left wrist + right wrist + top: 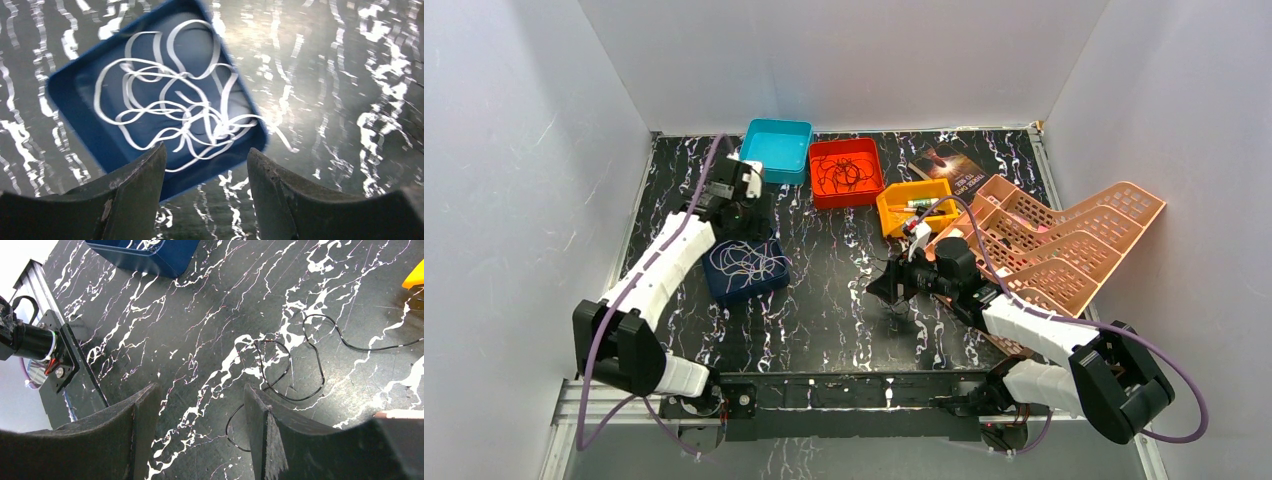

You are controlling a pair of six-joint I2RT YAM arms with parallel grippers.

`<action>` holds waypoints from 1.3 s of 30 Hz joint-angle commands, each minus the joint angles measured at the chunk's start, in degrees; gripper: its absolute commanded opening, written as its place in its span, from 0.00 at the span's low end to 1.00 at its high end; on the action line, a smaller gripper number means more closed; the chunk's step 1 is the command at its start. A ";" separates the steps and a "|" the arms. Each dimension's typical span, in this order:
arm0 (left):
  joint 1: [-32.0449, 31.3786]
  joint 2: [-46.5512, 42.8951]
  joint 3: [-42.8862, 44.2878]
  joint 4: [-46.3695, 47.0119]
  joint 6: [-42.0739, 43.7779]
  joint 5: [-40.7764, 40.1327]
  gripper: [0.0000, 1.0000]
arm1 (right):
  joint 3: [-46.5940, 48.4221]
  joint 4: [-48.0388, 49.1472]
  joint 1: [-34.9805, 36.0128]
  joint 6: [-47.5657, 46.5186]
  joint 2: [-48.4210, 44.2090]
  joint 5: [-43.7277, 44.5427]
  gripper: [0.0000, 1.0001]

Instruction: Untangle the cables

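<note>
Both hands released, nothing grasped
Left hand (206,150) spread over white cables (175,100) heaped in blue tray (70,85) near left edge of desk (350,50); right hand (200,387) spread above black cable (323,380) lying mid-desk

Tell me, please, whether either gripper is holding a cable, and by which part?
Nothing is held. The left gripper is open above the white cables in the blue tray; the right gripper is open above the black cable on the table.

The dark booklet (949,168) carries print too small to read.
</note>
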 commanded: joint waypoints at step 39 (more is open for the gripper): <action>-4.94 3.73 -6.08 1.09 0.70 -20.46 0.10 | 1.43 3.76 -0.07 0.74 0.99 -1.21 0.70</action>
